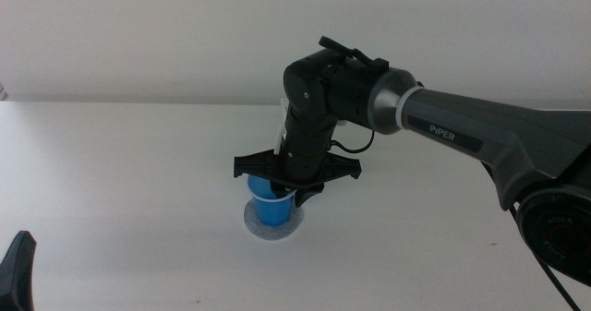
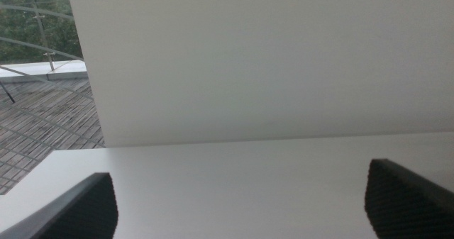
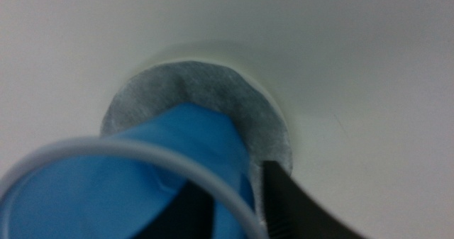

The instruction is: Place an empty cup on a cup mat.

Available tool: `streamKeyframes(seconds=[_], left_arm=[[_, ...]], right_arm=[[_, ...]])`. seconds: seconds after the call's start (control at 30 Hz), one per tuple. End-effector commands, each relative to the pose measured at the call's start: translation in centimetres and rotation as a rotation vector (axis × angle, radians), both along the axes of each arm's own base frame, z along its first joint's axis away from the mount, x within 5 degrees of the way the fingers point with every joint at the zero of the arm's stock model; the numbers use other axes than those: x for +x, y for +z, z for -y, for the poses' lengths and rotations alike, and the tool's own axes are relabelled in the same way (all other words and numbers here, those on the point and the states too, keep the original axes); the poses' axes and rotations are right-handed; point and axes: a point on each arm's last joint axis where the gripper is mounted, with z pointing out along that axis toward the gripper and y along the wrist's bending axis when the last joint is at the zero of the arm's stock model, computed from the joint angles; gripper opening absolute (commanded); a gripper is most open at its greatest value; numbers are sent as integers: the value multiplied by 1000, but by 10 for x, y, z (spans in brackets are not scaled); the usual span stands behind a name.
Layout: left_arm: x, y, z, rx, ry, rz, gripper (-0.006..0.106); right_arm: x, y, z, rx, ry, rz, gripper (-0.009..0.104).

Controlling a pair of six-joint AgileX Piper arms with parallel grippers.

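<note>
The blue cup (image 1: 271, 209) stands upright on the round speckled grey cup mat (image 1: 254, 226) near the middle of the table. Its base rests fully on the mat. My right gripper (image 1: 286, 193) comes down from above and is slightly open around the cup's rim at its right side. In the right wrist view one jaw is inside the cup (image 3: 106, 189) and one outside, with the mat (image 3: 191, 90) under the cup's base. My left gripper (image 1: 17, 269) waits at the bottom-left edge, and its jaws (image 2: 241, 196) are wide open and empty.
The white table (image 1: 111, 163) runs back to a plain white wall. The right arm's dark body (image 1: 480, 136) crosses the right half of the middle view. Nothing else stands on the table.
</note>
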Motion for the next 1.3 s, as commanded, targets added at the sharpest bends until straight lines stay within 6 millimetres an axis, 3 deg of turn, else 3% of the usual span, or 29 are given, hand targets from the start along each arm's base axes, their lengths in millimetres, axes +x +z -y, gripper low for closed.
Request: streamKeyframes(seconds=[0.0,0.1,0.17,0.33,0.5,0.63,0.73,0.87,1.03,1.27], left_arm=[[-1,-11,1,1,-8,13,94],[-1,-11,1,1,-8,13,94],[-1,-11,1,1,-8,13,94],[-1,-11,1,1,-8,13,94],[-1,-11,1,1,-8,13,94],[-1,-11,1,1,-8,13,94],[-1,-11,1,1,-8,13,94],[-1,-11,1,1,-8,13,94],[-1,-11,1,1,-8,13,94],[-1,-11,1,1,-8,13,94]], right_arm=[[1,1,-2,17,-1,12,37],[1,13,-4,69,-9,41,53],[0,32,-3,91,-5,89,62],[-15,98,22,92,44,250,65],[-49,160,85,93,130,471,66],[-97,188,164,81,189,688,79],[-136,190,224,45,154,859,94],[-192,171,278,-58,91,997,93],[-239,131,302,-129,40,1046,93],[-280,102,306,-130,12,1252,93]])
